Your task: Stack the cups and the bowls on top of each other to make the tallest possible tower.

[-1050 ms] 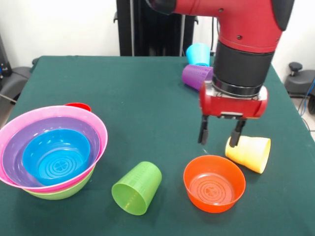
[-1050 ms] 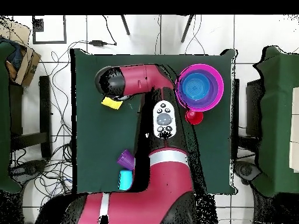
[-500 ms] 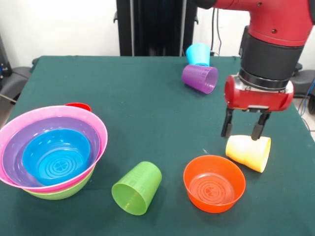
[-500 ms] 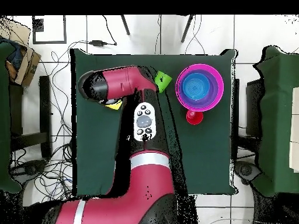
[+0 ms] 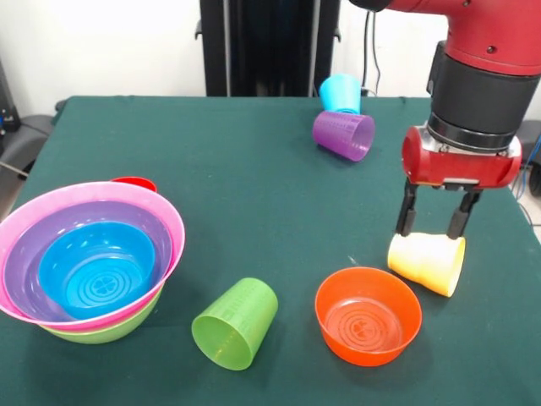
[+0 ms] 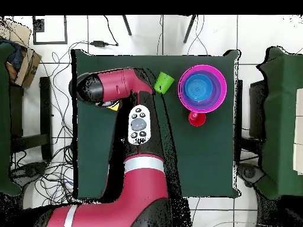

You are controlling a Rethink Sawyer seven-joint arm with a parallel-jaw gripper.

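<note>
– Where are the fingers (image 5: 407,218)?
– Spread apart, empty, hanging just above the pale yellow cup (image 5: 428,263), which lies on its side on the bench (image 5: 245,178).
– The rest?
– Orange bowl (image 5: 368,315) below-left of them; lime green cup (image 5: 236,323) further left, tipped over; the nested bowls (image 5: 89,260) far left; purple cup (image 5: 344,134) and light blue cup (image 5: 341,93) beyond.

Nested bowls (image 5: 89,262) upright; four cups (image 5: 237,323) toppled, orange bowl (image 5: 368,315) apart.
</note>
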